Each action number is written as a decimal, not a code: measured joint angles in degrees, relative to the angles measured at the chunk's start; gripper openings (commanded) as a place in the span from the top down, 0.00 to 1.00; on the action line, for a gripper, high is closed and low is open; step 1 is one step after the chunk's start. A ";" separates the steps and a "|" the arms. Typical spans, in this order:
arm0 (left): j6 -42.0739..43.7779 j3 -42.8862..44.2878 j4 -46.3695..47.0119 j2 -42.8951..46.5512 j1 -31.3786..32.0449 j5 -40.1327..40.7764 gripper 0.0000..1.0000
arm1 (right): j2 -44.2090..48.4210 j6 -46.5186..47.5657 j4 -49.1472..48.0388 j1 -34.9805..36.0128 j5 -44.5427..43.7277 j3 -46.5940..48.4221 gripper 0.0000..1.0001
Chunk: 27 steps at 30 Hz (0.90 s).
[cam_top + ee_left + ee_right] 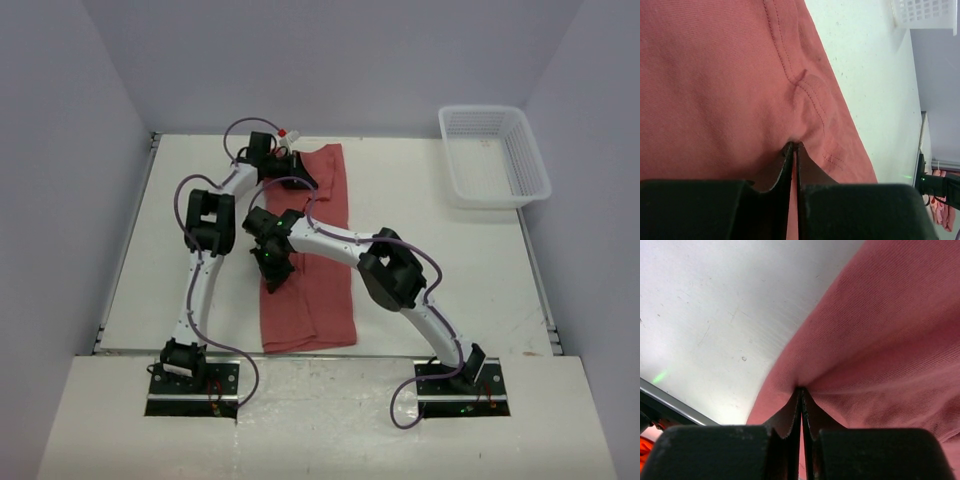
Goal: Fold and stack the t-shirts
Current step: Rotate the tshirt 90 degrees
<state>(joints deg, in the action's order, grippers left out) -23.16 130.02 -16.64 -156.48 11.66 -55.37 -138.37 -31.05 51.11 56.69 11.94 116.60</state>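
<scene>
The left tool [794, 148] and the right tool [801, 390] each pinch the t-shirt [312, 300], jaws narrow. It is better to move both together, with the cloth taut and the edges aligned.

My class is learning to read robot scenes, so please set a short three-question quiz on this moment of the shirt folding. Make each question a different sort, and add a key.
1. True or false: the red t-shirt lies inside the white mesh basket.
2. Multiple choice: the right gripper is A) open above the table; B) shut on the red t-shirt's cloth; C) gripping the basket's rim.
3. Short answer: which gripper pinches the t-shirt at its far end?
Key: 1 false, it lies on the table as a long strip; 2 B; 3 the left gripper.
</scene>
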 measured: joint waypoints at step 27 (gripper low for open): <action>-0.04 -14.05 -13.62 35.76 -1.73 31.82 0.63 | 22.10 5.01 8.96 -2.34 -19.74 -2.82 0.01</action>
<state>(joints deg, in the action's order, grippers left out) -23.20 115.96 -30.26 -120.73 9.93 -23.55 -116.27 -26.04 60.07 54.35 -7.79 113.78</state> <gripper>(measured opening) 0.349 0.944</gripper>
